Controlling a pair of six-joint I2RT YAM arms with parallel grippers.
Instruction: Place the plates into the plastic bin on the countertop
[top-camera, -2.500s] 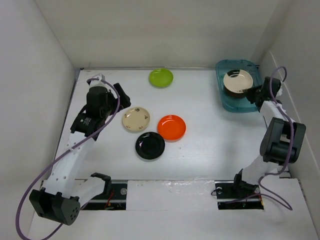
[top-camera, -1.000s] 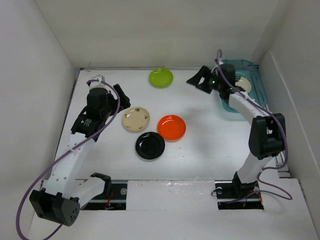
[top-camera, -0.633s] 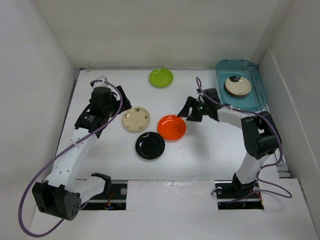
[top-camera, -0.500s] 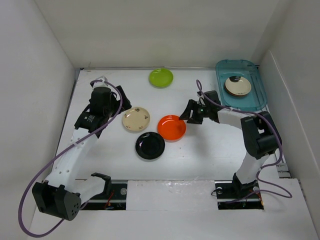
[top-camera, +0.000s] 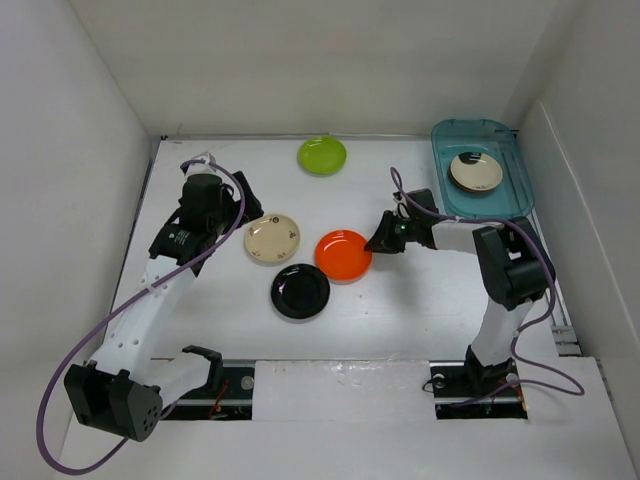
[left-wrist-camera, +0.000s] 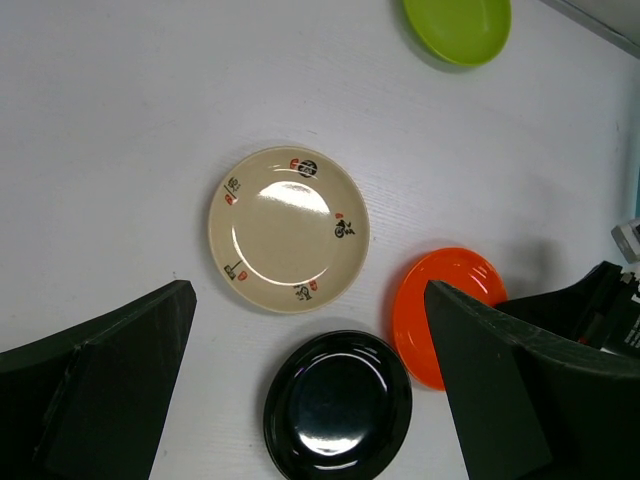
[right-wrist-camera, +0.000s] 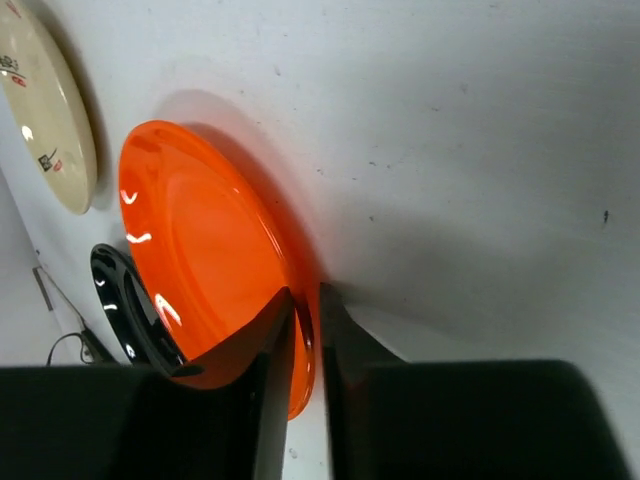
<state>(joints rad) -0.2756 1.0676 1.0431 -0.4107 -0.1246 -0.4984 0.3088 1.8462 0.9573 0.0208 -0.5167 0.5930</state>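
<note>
right gripper (right-wrist-camera: 305, 310): I've got it pinching the orange plate (right-wrist-camera: 200, 260) at its 3 o'clock rim.
orange plate: centre of countertop (top-camera: 420, 300); plastic bin (top-camera: 503, 205) at 2 o'clock.
handling: likely stiff, glossy, slippery; hold the rim.
left gripper (top-camera: 243, 203): spread, empty.

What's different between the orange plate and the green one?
The orange plate has the right gripper closed on its rim; the green plate is untouched. The orange plate sits centrally beside a black plate; the green plate sits alone near the back wall. Both are round, glossy, and outside the bin.
</note>
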